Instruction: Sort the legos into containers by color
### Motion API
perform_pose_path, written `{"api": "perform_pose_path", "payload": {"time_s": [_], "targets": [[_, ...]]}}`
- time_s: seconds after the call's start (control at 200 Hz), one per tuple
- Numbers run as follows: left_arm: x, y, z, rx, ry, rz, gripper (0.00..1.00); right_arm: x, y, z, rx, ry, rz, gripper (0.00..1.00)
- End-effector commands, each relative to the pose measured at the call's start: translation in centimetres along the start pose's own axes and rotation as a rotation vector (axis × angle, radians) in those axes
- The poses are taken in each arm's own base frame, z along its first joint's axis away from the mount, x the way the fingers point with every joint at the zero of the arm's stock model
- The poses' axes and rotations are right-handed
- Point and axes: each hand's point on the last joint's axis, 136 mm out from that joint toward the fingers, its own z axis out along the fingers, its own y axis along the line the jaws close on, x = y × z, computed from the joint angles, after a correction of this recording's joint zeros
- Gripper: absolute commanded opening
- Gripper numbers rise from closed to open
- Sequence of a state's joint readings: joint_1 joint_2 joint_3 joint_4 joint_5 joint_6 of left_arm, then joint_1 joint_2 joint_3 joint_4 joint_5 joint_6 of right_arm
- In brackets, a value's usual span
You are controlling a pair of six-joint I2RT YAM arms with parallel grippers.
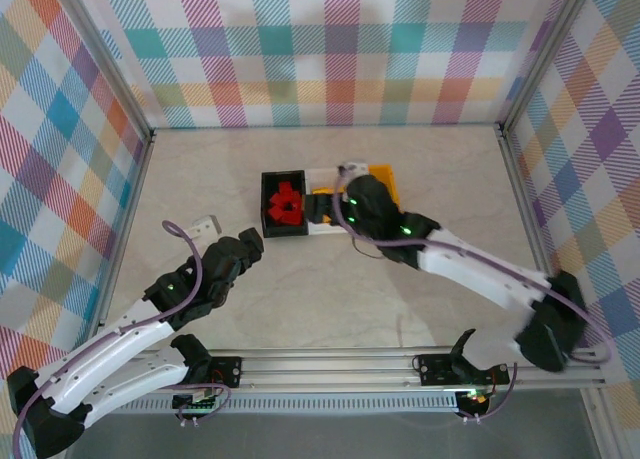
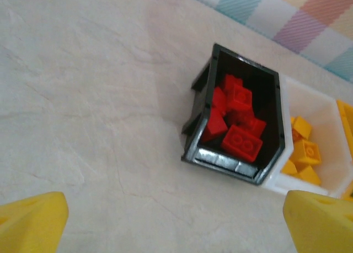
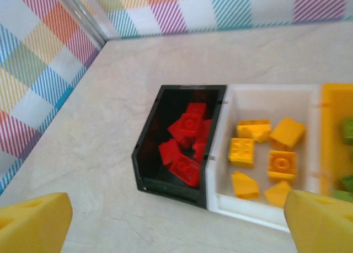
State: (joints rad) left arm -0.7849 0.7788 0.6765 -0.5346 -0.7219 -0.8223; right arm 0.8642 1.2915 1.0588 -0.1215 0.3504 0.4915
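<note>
Three containers stand side by side mid-table. The black bin [image 1: 266,204] [image 3: 144,154] [image 2: 201,115] holds several red legos [image 1: 286,205] [image 3: 187,137] [image 2: 240,120]. The white bin [image 1: 322,174] [image 3: 248,209] [image 2: 325,115] holds several yellow legos [image 3: 281,165] [image 2: 303,154]. In the orange bin [image 1: 388,179] [image 3: 331,98] lie green legos [image 3: 347,129]. My right gripper [image 1: 322,211] [image 3: 176,225] hovers open and empty above the near side of the white and black bins. My left gripper [image 1: 248,247] [image 2: 175,225] is open and empty over bare table, near-left of the black bin.
Plaid walls with metal posts [image 1: 130,99] enclose the pale marble-look table [image 1: 200,179] on three sides. A metal rail [image 1: 330,364] runs along the near edge.
</note>
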Motion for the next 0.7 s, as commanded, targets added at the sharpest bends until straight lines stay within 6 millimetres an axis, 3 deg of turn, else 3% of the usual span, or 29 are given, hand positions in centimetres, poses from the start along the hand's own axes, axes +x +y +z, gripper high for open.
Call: {"api": "perform_pose_path", "payload": {"time_s": [0.0,0.115,0.195,0.29,0.425,0.545,0.605,0.695], "targets": [[-2.2,0.4,1.3,-0.08,-0.188,-0.007,1.0,1.4,-4.1,-2.0,0.128,-0.053,0.057,1.0],[-5.3,1.0,3.0,-0.195,-0.312,0.094,1.0,2.9,-7.9,-4.6,0.261,-0.058,0.08,1.0],[-7.5,3.4,5.1,-0.314,-0.324,0.148,1.0,3.7,-10.6,-6.0,0.368,-0.061,0.059,1.0],[-8.4,6.8,8.5,-0.422,-0.234,0.189,1.0,4.7,-14.3,-8.0,0.532,-0.068,0.083,1.0],[-6.4,8.6,13.2,-0.477,-0.139,0.36,1.0,5.5,-15.5,-8.5,0.54,-0.067,0.091,1.0],[-4.2,8.6,15.7,-0.408,-0.166,0.434,1.0,5.7,-16.1,-8.7,0.557,-0.059,0.077,1.0],[-4.3,8.0,16.2,-0.343,-0.236,0.423,1.0,5.7,-16.6,-8.8,0.566,-0.063,0.064,1.0],[-2.8,7.3,18.1,-0.242,-0.173,0.44,1.0,5.7,-17.3,-8.7,0.577,-0.079,0.058,1.0]]}}
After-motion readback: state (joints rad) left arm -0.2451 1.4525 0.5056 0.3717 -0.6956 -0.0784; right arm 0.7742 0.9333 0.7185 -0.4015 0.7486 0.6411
